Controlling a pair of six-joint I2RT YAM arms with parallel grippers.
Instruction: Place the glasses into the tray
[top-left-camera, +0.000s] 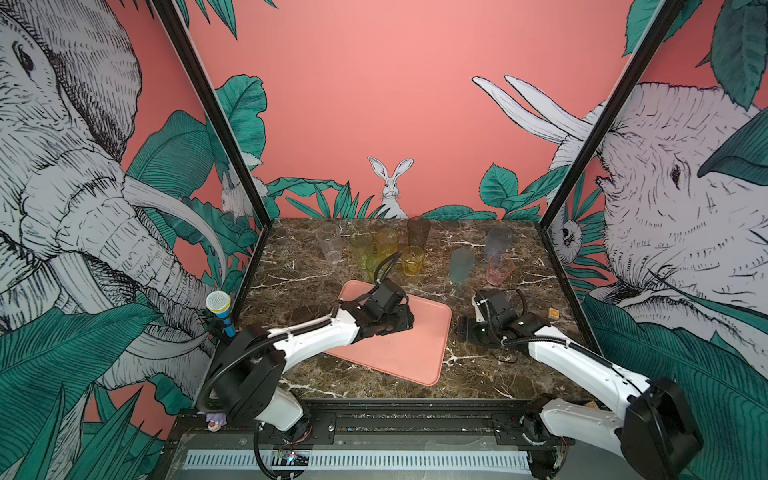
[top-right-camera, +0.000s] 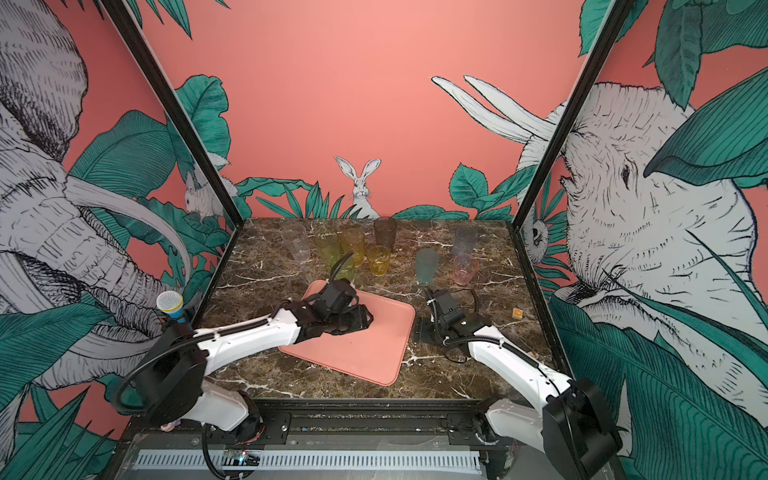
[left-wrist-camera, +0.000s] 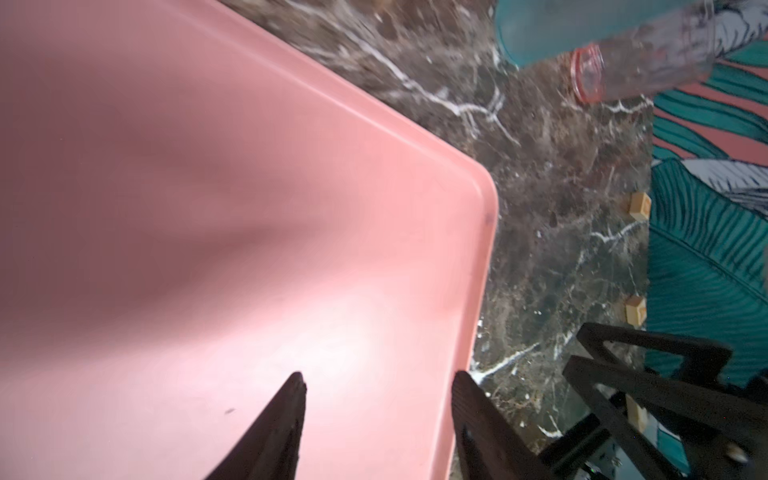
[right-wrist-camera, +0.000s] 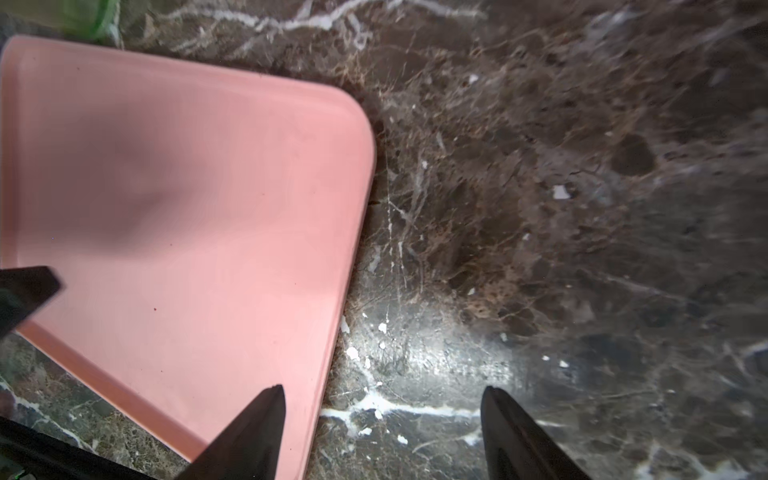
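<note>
Marble table (top-left-camera: 291, 291), pink tray (top-left-camera: 415, 353), glasses (top-left-camera: 412, 259), tan block (top-left-camera: 552, 312)

2 white arms (top-left-camera: 316, 334), black joints (top-left-camera: 249, 374), looped black cables (top-left-camera: 384, 266)

Nine tinted glasses (top-left-camera: 412, 260) on the marble table (top-left-camera: 478, 374), all beyond the pink tray (top-left-camera: 415, 353).

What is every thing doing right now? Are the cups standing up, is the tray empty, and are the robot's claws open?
tray, flat on the table, empty.
glasses, nine, standing upright on the table behind the tray, none in it.
left gripper, open, holding nothing, over the tray.
right gripper, open, holding nothing, over the table beside the tray's edge.
</note>
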